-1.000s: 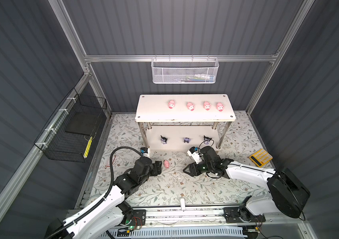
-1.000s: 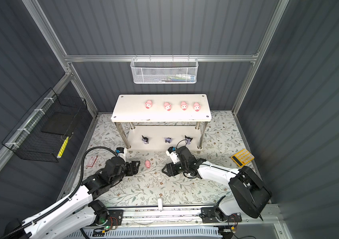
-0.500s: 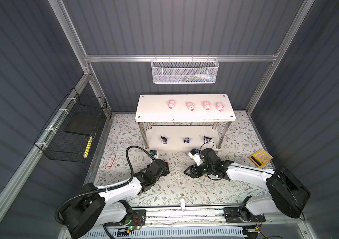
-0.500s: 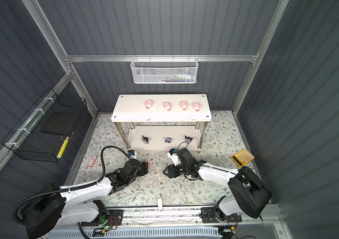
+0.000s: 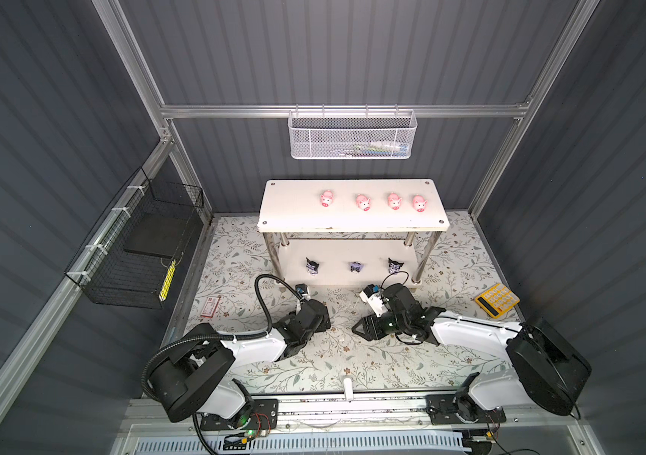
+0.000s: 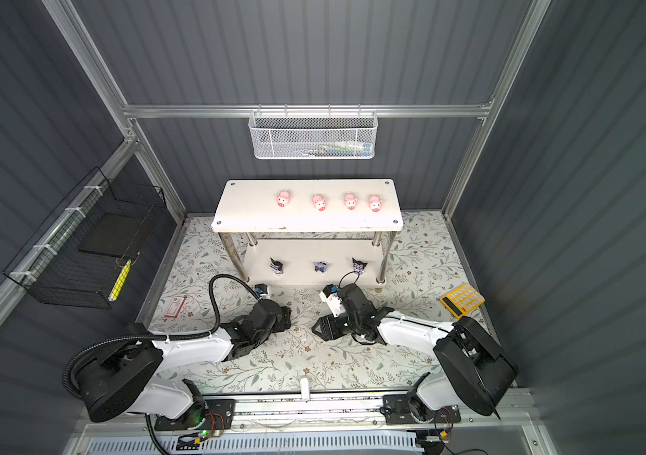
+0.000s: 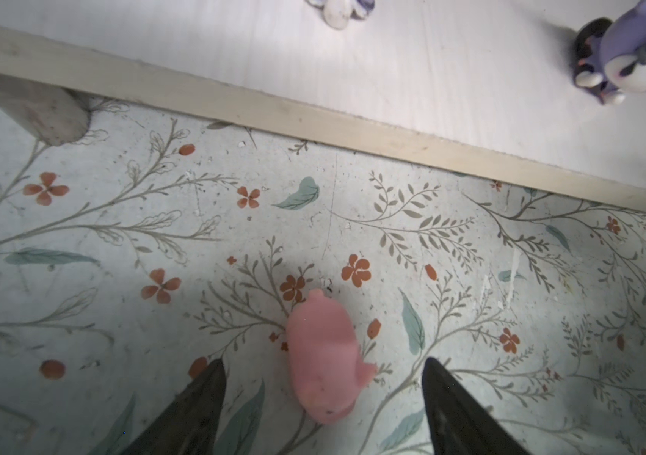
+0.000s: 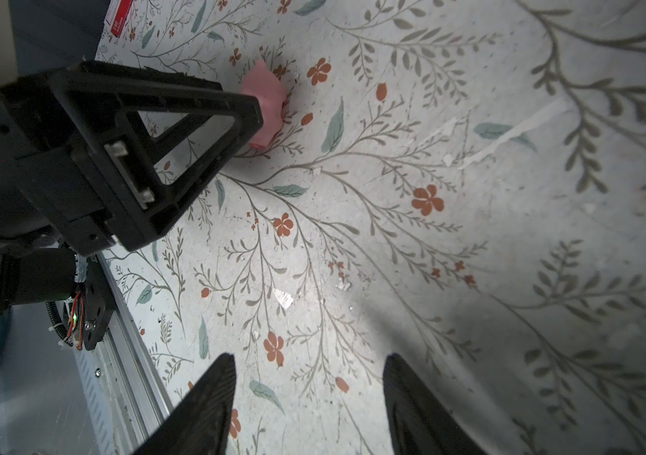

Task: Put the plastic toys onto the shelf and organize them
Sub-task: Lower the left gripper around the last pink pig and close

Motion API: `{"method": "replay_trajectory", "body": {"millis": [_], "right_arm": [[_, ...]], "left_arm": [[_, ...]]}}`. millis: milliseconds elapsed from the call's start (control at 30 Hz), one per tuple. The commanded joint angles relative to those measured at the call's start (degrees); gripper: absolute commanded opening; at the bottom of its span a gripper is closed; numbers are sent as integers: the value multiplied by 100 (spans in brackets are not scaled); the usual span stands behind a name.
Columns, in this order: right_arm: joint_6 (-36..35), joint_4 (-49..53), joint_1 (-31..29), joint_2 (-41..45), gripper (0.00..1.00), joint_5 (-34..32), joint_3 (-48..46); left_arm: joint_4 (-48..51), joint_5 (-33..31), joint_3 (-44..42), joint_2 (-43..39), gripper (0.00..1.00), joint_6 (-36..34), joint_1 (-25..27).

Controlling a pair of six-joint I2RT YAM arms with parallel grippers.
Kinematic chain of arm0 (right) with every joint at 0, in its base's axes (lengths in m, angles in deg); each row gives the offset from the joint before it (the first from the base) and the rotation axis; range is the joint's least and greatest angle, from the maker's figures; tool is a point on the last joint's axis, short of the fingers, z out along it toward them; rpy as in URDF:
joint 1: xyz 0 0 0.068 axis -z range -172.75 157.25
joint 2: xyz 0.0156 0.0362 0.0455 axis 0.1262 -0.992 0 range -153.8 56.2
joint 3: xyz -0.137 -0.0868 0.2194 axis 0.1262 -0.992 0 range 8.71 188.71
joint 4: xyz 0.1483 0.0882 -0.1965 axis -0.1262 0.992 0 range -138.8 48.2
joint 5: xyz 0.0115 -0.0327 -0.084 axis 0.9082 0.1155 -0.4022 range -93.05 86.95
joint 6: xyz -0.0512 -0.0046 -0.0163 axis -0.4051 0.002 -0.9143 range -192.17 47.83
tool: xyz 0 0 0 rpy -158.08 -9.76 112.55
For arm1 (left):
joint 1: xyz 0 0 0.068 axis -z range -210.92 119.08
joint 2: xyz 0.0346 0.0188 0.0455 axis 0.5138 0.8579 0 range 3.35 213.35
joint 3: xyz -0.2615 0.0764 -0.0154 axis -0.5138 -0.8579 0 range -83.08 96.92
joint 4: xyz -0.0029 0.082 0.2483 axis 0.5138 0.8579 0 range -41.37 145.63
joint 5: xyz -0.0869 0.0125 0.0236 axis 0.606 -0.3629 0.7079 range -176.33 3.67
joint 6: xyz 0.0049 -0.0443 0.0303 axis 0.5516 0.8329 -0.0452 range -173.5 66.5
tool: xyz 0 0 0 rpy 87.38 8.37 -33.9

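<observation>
Between the two dark fingertips of the left claw lies the last pink pig, on the flowered tabletop just in front of the lower board of the shelf. This claw is open and holds nothing. Its fingers stand on both sides of the pig without touching it. The pig is roughly centred in the gap, and most of its body reaches forward past the tips. From above, the left claw covers it, so the top views do not show it. I judge the pig to be very light, made of hard smooth plastic, and rounded everywhere, so it can easily slip or jump out of a pinch. The best place to hold it seems to be across the two flanks at the thick middle of the body, not on the snout or the small ears. For this the claw probably needs to go a little more forward before it closes. The right claw is also open and empty, and it waits near the pig over bare tabletop. Four pigs already stand in a row on the upper board, and three black-and-purple figures stand on the lower board.
</observation>
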Motion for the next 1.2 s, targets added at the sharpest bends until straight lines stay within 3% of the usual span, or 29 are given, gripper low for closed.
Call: {"method": "replay_trajectory", "body": {"millis": [0,433,1067,1167], "right_arm": [[-28,-101,16,-24,62,-21,-64],[-36,-164,100,-133,62,71,-93],[-36,-216,175,-268,62,174,-86],[-36,-208,183,-276,62,184,-75]], "left_arm": [[-70,-73,183,136,79,93,38],[134,-28,494,669,73,95,50],[409,-20,560,683,39,122,75],[521,-14,589,572,38,96,82]]}}
